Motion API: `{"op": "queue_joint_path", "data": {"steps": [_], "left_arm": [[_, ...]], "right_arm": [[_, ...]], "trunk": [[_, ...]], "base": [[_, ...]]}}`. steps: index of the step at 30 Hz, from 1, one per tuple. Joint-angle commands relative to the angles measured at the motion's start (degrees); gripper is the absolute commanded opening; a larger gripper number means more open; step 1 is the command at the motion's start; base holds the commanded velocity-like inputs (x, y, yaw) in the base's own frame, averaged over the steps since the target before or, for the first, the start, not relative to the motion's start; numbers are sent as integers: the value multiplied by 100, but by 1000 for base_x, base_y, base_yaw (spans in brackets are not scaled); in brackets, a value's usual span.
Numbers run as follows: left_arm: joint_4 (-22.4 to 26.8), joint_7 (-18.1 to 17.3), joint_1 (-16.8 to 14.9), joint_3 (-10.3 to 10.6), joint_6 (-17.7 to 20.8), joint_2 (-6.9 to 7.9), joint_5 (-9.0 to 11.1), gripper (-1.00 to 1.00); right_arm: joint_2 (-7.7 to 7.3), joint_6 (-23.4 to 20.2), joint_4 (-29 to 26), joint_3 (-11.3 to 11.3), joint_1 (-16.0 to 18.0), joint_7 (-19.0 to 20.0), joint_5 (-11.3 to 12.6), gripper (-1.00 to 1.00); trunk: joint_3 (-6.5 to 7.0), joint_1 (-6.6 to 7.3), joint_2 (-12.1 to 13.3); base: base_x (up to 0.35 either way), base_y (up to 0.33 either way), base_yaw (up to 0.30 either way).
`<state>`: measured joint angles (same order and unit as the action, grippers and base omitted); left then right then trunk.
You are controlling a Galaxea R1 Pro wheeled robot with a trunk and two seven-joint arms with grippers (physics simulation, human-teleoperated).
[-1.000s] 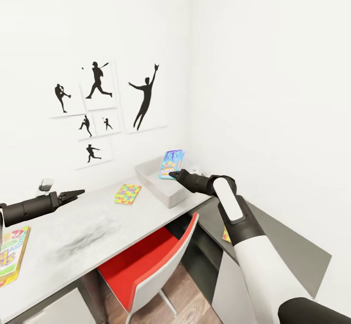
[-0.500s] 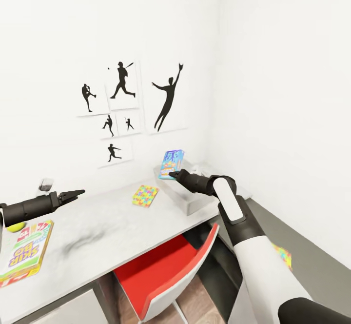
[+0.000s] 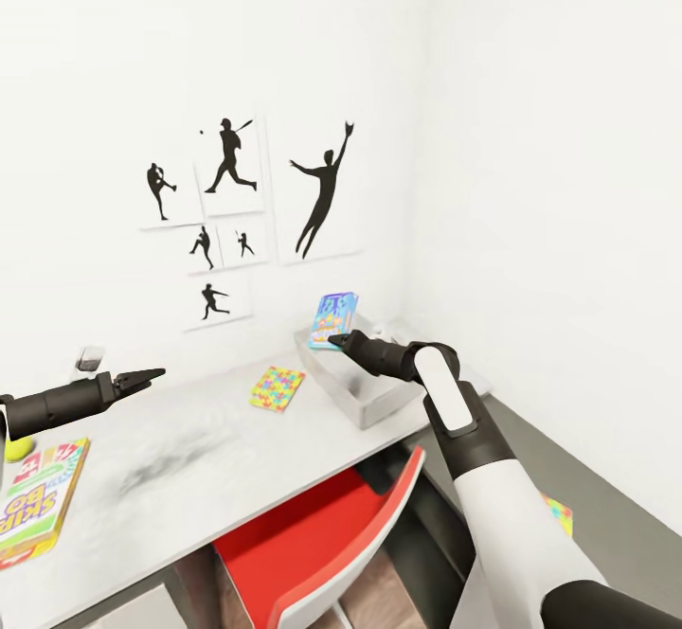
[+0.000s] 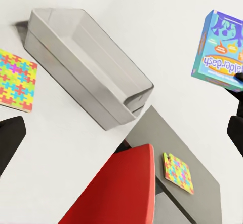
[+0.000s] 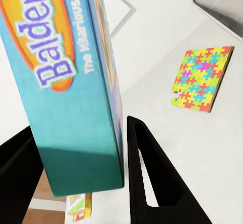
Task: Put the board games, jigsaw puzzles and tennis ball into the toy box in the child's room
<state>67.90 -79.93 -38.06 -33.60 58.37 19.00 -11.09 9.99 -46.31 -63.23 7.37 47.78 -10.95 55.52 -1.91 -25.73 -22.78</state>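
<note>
While right pincer [image 3: 333, 336] grips blue board game [image 3: 333, 318], arm outstretched.

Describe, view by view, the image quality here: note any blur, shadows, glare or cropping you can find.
Head view: even, glare-free light, a dark smudgy patch on the table. Left wrist view: sharp, with a soft shadow beside the toy box. Right wrist view: the Balderdash board game is very close, cropped and slightly soft, its lower face shaded between the right gripper fingers; the jigsaw puzzle stays crisp.
</note>
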Motion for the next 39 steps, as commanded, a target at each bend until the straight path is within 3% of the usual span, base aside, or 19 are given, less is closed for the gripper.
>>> {"op": "queue_joint_path", "data": {"steps": [1,21,39], "left_arm": [[4,-57,-8,-10,59,-2,-60,100],[4,-58,-8,-16,53,-1,-60,100],[17,-70,-8,-14,66,-2,-52,100]], "right_arm": [[0,-10,-6,1,5,-56,64,-100],[0,-13,-14,1,4,-56,64,-100],[0,-17,-14,1,-11,-50,68,-100]], "trunk": [[-14,-5,-13],[-8,-5,-13],[-8,-5,-13]], "base": [[160,58,0],[225,-27,-20],[112,-3,0]]}}
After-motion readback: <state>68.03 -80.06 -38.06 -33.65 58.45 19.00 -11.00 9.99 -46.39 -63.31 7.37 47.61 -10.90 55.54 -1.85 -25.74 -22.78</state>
